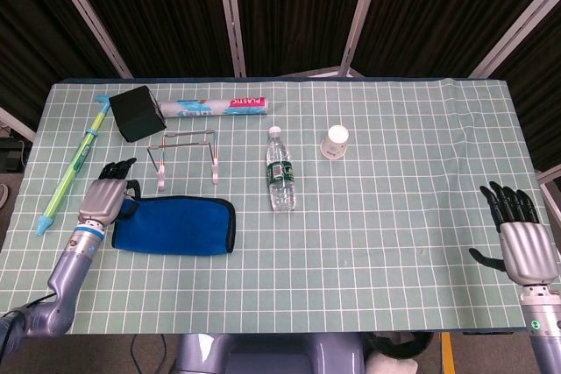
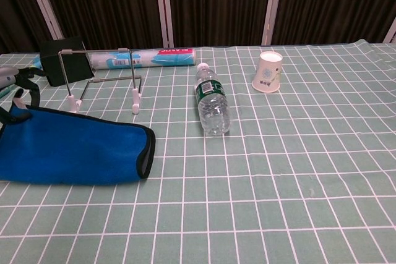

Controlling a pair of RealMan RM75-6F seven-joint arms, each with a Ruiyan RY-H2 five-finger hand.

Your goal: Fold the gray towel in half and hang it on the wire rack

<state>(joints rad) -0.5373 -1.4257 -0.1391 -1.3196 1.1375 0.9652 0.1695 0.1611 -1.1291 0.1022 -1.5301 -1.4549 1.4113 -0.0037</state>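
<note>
The towel (image 1: 175, 225) (image 2: 71, 146) is blue with a dark trim and lies flat at the near left of the table, looking doubled over. My left hand (image 1: 105, 195) (image 2: 12, 85) sits at its left end, fingers stretched away from me, the towel's corner pinched between thumb and finger. The wire rack (image 1: 186, 153) (image 2: 102, 81) stands upright just behind the towel, bare. Far over at the near right edge, my right hand (image 1: 523, 234) hovers with its fingers spread and nothing in it; the chest view does not show it.
A plastic water bottle (image 1: 280, 179) (image 2: 212, 102) lies mid-table, a paper cup (image 1: 335, 142) (image 2: 268, 72) to its right. Behind the rack are a roll labelled PLASTIC (image 1: 219, 108) (image 2: 142, 59) and a black box (image 1: 136, 113) (image 2: 62, 60). A long green and blue tube (image 1: 74, 168) lies along the left edge.
</note>
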